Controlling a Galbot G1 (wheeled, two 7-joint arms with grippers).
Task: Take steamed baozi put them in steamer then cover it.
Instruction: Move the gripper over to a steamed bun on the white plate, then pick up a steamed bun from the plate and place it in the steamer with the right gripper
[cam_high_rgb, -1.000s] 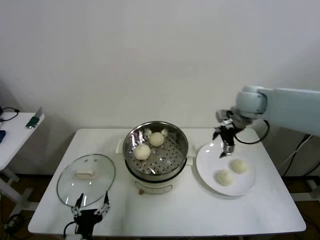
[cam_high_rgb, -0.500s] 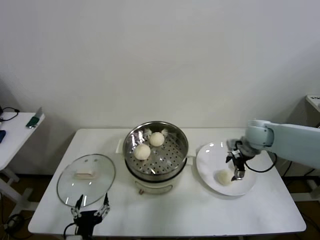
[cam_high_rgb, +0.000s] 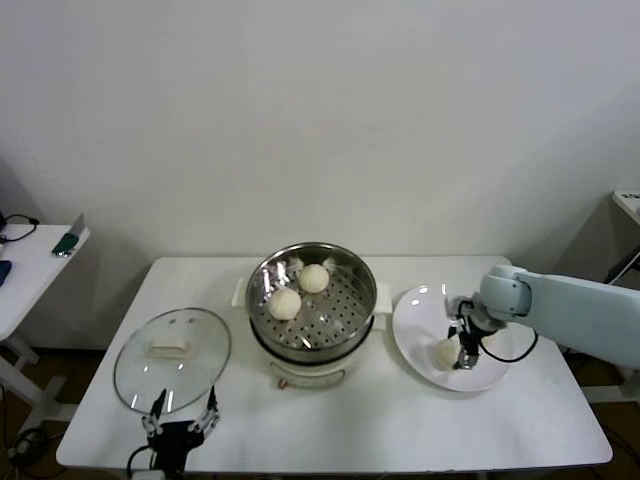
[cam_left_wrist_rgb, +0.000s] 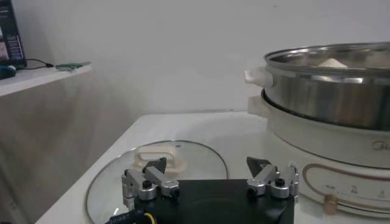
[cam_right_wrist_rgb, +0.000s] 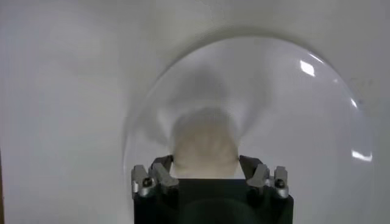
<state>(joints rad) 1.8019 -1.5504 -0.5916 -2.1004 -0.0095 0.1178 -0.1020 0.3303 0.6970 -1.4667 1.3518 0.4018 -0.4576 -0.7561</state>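
The steamer (cam_high_rgb: 312, 300) stands mid-table with two baozi (cam_high_rgb: 285, 303) on its perforated tray. It also shows in the left wrist view (cam_left_wrist_rgb: 329, 97). My right gripper (cam_high_rgb: 462, 352) is low over the white plate (cam_high_rgb: 420, 315), open, with a baozi (cam_right_wrist_rgb: 205, 143) between its fingers (cam_right_wrist_rgb: 161, 168). One baozi (cam_high_rgb: 443, 353) shows on the plate beside the gripper. The other plate bun is hidden by the arm. The glass cover (cam_high_rgb: 172, 358) lies flat at the left. My left gripper (cam_high_rgb: 183, 415) is open and parked at its near edge (cam_left_wrist_rgb: 208, 164).
The plate (cam_right_wrist_rgb: 304, 109) fills most of the right wrist view. A side table (cam_high_rgb: 30, 260) with small items stands at the far left. The table's front edge runs just below the left gripper.
My right gripper came down from above the plate's far edge and moved toward the front of the plate, ending around a baozi. One plate bun is now hidden. The left arm has not moved.
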